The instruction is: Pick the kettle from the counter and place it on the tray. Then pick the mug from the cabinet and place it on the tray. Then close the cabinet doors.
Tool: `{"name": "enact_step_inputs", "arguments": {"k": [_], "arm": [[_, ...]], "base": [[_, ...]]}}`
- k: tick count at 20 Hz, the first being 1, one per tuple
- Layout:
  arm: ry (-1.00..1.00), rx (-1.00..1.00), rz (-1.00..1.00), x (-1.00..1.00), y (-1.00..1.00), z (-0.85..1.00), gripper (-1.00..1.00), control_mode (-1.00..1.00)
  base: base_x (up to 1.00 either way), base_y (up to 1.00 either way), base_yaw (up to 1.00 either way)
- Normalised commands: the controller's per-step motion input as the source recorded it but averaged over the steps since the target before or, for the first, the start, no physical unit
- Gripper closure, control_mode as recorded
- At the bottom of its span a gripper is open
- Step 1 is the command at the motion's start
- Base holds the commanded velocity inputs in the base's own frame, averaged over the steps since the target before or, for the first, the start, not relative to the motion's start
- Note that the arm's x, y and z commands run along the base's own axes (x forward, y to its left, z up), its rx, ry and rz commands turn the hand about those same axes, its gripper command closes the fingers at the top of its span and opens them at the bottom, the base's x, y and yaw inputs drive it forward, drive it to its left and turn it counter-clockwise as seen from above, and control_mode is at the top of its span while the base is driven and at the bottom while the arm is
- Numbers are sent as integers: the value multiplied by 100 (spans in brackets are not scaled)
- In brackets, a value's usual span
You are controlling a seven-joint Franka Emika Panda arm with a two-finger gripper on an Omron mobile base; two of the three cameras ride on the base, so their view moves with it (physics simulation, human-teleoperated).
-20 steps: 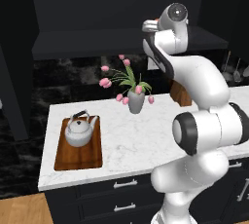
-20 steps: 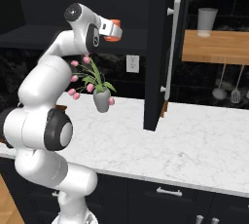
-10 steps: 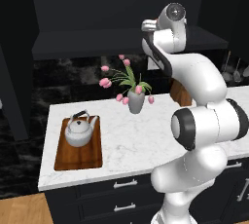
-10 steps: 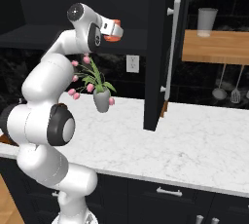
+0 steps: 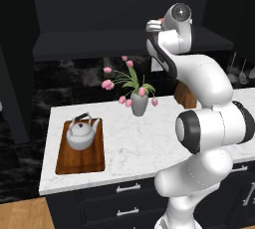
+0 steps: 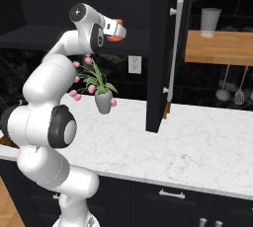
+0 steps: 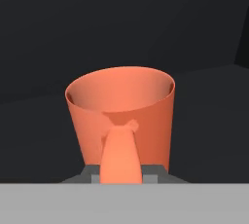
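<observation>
The kettle [image 5: 80, 134] sits on the tray [image 5: 81, 159] at the left end of the desk [image 5: 144, 146], so step 1 of 3 looks done. Step 2 appears to be under way: the mug [image 7: 121, 117] is up in the air at the end of the raised arm, well above the desk and off to the right of the tray, with the flower vase [image 5: 139, 104] standing between them. From the right base view the mug [image 6: 116, 30] shows as an orange patch at the hand [image 6: 118, 29], to the left of the open cabinet door [image 6: 159, 53]. In the hand view the mug's handle runs down toward the fingertips at the bottom edge, and the hand seems clamped on the mug there, though the fingers themselves are mostly hidden. Left to do, by my reading: carry the mug over and down to the free front part of the tray, then shut the doors.

The mug is a smooth, matte orange cylinder that flares slightly toward an open round rim, with 1 rounded strap handle. The kettle is squat, rounded, shiny silver-grey metal with a dark arched handle. The tray is a flat rectangle of reddish-brown wood with a low rim. The desk is white marble-look with faint grey veins; the door is black with a long silver bar handle [image 6: 173, 56].
</observation>
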Motion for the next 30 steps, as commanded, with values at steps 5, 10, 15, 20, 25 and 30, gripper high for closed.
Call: {"name": "enact_step_inputs", "arguments": {"k": [5, 10, 15, 20, 25, 30], "arm": [[-3, -2, 0, -24, -3, 0, 100, -100], [-1, 0, 0, -90, 0, 0, 100, -100], [8, 1, 4, -98, 0, 14, 100, -100], [13, 0, 24, -100, 8, 5, 100, -100], [22, 2, 39, -100, 21, 0, 100, -100], [24, 3, 53, -91, 20, -10, 100, -100]], "base": [[0, 0, 0], [0, 0, 0], [0, 0, 0], [0, 0, 0], [0, 0, 0], [0, 0, 0]]}}
